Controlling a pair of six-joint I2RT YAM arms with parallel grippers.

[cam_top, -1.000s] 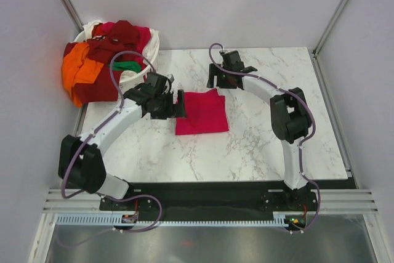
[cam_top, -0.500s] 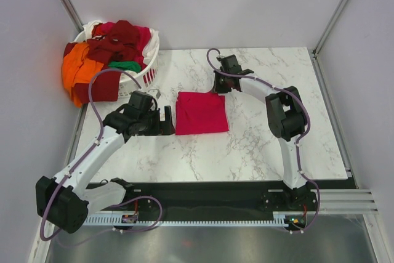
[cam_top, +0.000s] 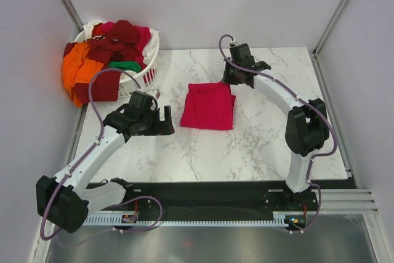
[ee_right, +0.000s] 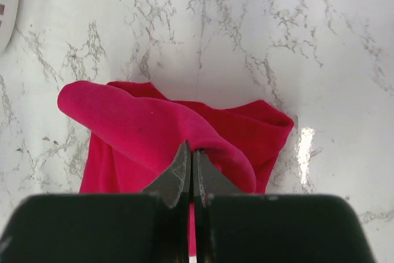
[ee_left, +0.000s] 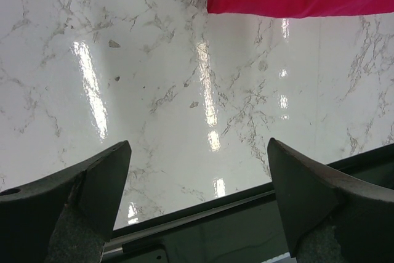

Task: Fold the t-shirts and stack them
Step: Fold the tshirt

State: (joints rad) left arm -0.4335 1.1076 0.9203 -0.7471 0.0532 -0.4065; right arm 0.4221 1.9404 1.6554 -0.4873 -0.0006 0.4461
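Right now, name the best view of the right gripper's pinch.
Right wrist: right gripper shut on a fold of the pink shirt, close up. Top external shows it small; left wrist, only the shirt's edge.

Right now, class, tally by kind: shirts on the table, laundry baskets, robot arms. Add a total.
shirt on the table: 1
basket: 1
arms: 2, the left arm and the right arm
Total: 4
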